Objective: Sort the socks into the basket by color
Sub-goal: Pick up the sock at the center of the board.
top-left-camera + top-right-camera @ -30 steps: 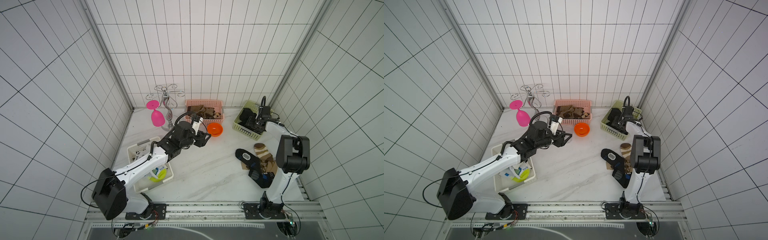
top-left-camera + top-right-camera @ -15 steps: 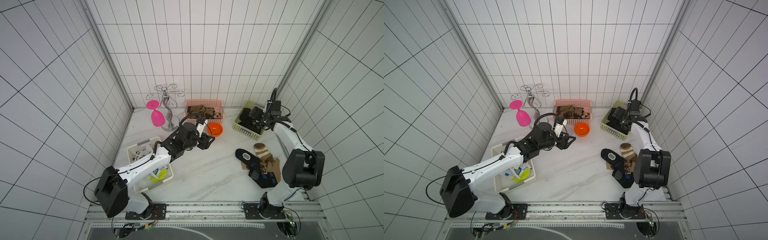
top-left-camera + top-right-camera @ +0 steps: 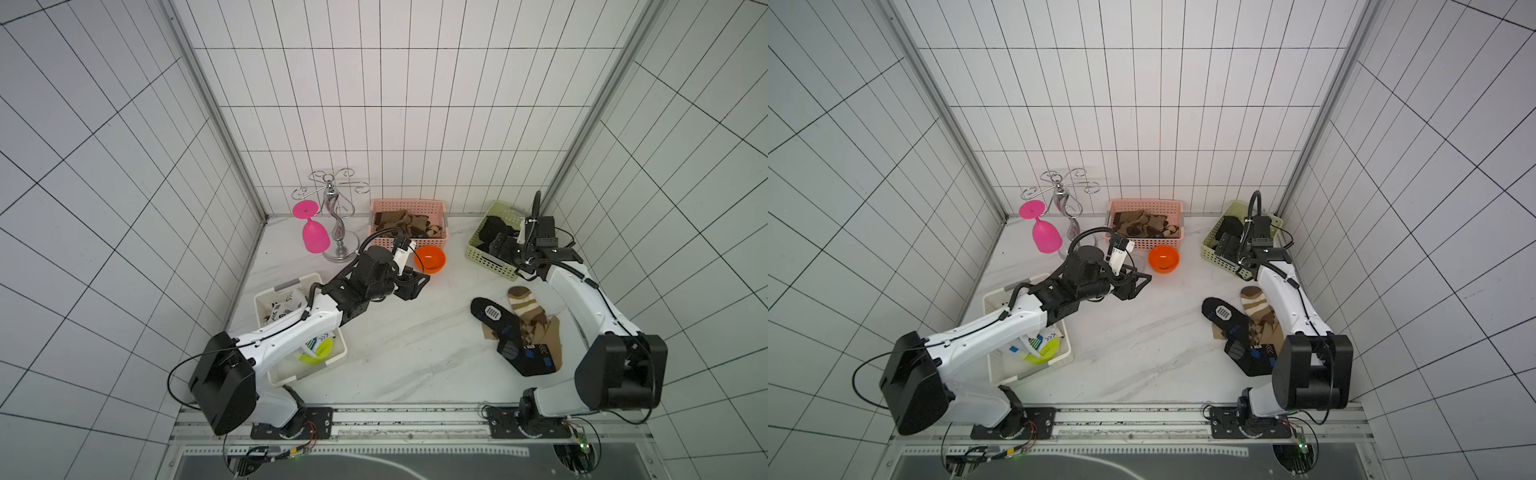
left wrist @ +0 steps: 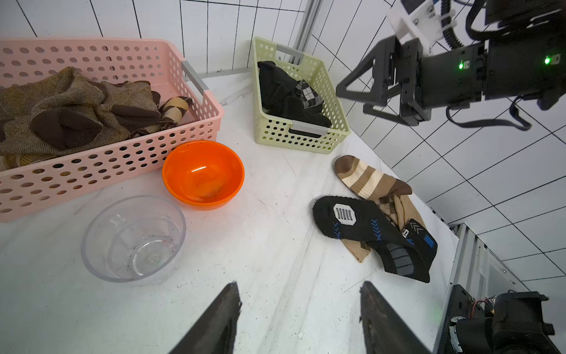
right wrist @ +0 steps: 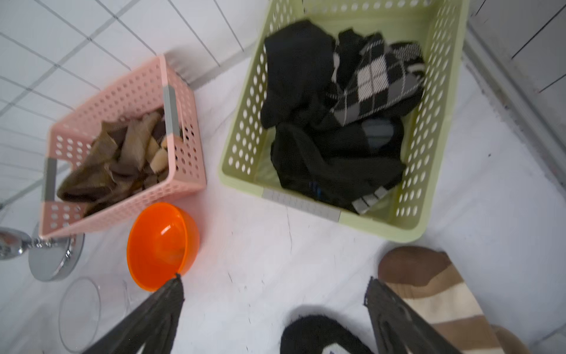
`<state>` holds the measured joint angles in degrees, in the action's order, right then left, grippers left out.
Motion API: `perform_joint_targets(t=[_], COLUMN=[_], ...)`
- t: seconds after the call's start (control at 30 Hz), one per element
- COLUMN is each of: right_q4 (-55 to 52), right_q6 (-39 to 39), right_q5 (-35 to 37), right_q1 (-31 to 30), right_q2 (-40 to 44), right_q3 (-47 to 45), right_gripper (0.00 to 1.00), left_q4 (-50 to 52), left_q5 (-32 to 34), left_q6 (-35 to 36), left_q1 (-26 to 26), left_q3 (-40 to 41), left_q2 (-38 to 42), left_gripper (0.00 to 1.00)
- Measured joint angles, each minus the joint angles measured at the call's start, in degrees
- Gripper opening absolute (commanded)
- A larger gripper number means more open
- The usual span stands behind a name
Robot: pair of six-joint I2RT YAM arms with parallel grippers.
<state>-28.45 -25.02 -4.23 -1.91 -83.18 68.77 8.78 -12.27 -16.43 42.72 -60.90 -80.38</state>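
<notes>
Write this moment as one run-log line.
left end effector: open, empty | right end effector: open, empty | loose socks: on table

Colours of baskets and socks
At twelve o'clock a pink basket [image 3: 409, 204] with brown socks [image 3: 397, 220]; at two o'clock a pale green basket [image 3: 484, 258] with black socks [image 3: 492, 227].

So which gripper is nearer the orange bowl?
Left. The left gripper is open just beside the bowl; the right gripper is open farther off, above the green basket's near edge.
</notes>
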Motion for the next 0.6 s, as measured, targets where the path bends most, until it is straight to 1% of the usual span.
perform_joint_targets(t=[0.13, 0.33, 0.6], right_q4=[-4.94, -8.59, -7.67], right_q6=[1.40, 2.43, 2.84], right_q5=[-0.22, -1.18, -1.22], right_q1=[-2.73, -5.03, -6.38], right_q2=[1.36, 1.44, -2.75], right_q3=[-3.19, -9.53, -13.42], right_gripper=[0.92, 0.90, 0.87], left_q4=[-0.24, -0.50, -1.09], left_q5=[0.00, -0.02, -0.02], left_q6=[0.00, 0.00, -0.02], left_q1=[0.00, -0.02, -0.02], left_q3=[0.02, 0.17, 1.73], left_q2=[0.00, 0.00, 0.17], left_gripper=[0.63, 0.63, 0.63])
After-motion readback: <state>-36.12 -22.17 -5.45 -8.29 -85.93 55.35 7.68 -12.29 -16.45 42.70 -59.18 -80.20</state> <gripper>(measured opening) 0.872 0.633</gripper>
